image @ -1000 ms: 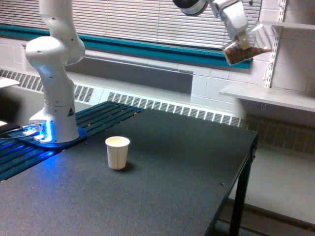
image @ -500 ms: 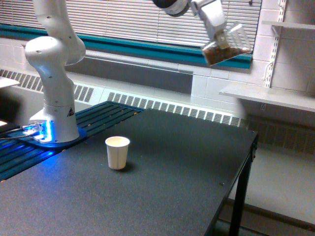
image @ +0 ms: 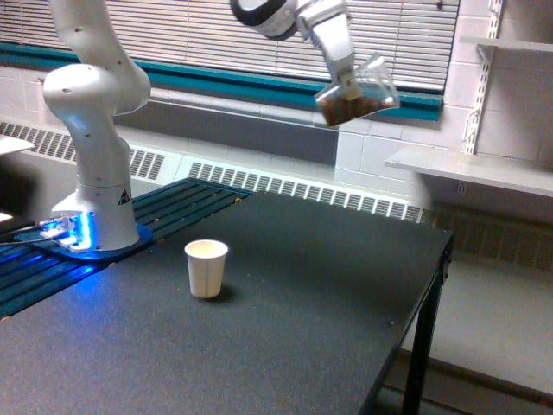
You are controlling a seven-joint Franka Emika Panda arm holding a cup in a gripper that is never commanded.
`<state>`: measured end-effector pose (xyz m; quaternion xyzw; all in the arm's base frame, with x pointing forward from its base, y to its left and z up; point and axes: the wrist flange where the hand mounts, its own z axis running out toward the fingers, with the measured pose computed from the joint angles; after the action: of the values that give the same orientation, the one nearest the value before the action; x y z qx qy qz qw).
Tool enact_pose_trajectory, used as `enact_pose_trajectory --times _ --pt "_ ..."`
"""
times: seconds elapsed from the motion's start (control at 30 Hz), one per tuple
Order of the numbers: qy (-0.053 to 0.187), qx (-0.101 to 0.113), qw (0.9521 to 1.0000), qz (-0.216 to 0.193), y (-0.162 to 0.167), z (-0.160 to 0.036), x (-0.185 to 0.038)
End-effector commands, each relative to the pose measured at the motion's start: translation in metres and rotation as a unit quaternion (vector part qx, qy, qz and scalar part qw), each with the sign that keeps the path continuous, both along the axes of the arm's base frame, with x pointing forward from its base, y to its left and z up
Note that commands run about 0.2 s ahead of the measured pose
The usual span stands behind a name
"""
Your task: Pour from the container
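The container (image: 359,93) is a clear cup with brown granular bits lying in its lower end. It hangs high above the table, tipped well over with its mouth pointing toward the exterior view's right. My gripper (image: 344,76) is shut on the container from above. A small white paper cup (image: 206,268) stands upright on the black table, far below and toward the exterior view's left of the container.
The arm's white base (image: 97,173) stands at the table's left on a blue-lit mount. The black table (image: 285,328) ends at an edge on the right. White shelves (image: 484,164) hang on the wall at the right. Window blinds and a radiator lie behind.
My gripper has carried the tilted container toward the exterior view's left and slightly downward, closer to above the table. The white paper cup has not moved.
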<state>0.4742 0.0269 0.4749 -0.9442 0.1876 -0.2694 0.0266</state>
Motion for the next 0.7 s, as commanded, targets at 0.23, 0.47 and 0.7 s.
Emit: enact_pose_trajectory --times 0.23,0.47,0.7 --pt "0.014 0.000 0.9999 0.007 -0.009 -0.013 -0.054" --pt "0.031 0.000 0.9994 -0.012 -0.018 -0.023 -0.086" --pt "0.048 0.010 0.9981 -0.036 -0.023 -0.038 -0.115"
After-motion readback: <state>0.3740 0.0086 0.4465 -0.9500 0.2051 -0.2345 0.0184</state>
